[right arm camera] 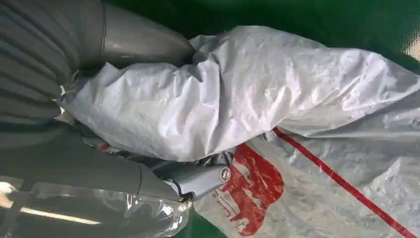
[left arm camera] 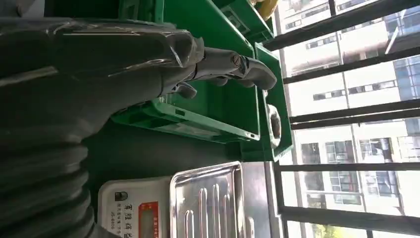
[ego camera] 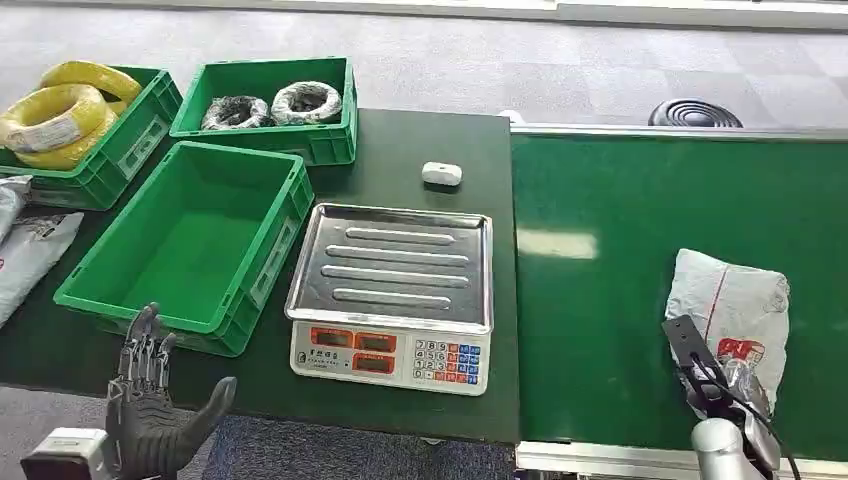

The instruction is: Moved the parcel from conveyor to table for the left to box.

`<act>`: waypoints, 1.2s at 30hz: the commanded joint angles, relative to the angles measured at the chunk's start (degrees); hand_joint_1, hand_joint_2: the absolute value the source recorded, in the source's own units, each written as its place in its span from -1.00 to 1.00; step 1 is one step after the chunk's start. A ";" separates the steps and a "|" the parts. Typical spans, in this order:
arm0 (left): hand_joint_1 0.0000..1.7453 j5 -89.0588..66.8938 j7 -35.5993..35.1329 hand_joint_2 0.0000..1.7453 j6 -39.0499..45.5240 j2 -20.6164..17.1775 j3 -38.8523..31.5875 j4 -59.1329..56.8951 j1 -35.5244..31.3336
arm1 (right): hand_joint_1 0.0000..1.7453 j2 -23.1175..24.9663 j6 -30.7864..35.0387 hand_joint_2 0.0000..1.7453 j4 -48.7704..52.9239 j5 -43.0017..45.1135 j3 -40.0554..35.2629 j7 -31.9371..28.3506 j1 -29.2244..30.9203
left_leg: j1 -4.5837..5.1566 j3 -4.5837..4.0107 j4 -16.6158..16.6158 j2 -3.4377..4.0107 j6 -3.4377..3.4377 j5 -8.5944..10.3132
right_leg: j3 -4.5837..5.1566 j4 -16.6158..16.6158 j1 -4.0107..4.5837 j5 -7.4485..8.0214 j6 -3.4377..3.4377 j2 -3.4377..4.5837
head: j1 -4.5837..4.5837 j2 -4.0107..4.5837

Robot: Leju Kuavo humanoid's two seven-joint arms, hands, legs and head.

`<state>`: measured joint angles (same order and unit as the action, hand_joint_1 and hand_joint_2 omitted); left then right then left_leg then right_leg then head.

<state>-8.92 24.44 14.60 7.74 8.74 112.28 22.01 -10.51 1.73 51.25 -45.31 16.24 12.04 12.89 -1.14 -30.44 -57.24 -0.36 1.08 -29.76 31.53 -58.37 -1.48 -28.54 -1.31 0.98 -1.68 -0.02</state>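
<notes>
While the left hand (ego camera: 150, 405) hovered with fingers spread and empty at the near edge of the desk (ego camera: 420, 150), just before the empty green crate (ego camera: 190, 245), it seemed to be waiting to box. Farther right, past the scale (ego camera: 392, 290), the parcel (ego camera: 730, 310) lay on the conveyor (ego camera: 600, 240). The right hand (right arm camera: 99, 144) had thumb and fingers (right arm camera: 198, 178) closed around the parcel's bunched near end, apparently ready to lift.

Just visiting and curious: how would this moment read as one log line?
right hand: grips parcel on conveyor | left hand: open, near empty green bin | scale: bare
</notes>
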 commanded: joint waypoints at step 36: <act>-1.00 1.13 2.70 1.00 2.13 -3.23 3.19 -4.59 -4.84 | 1.00 5.31 9.65 1.00 39.47 17.63 -32.05 -31.40 3.67 | 0.05 -0.27 0.06 -0.16 -0.06 0.12 | 0.20 -0.01 -0.02 0.06 0.09 -0.21 | 0.00 0.00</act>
<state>-7.93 26.97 16.94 6.36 11.37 111.34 18.20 -3.30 11.58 90.64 -27.80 -11.73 -19.47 14.67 -1.14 -30.74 -57.23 -0.61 1.08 -29.66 31.72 -58.42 -1.48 -28.51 -1.26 0.72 -1.68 -0.02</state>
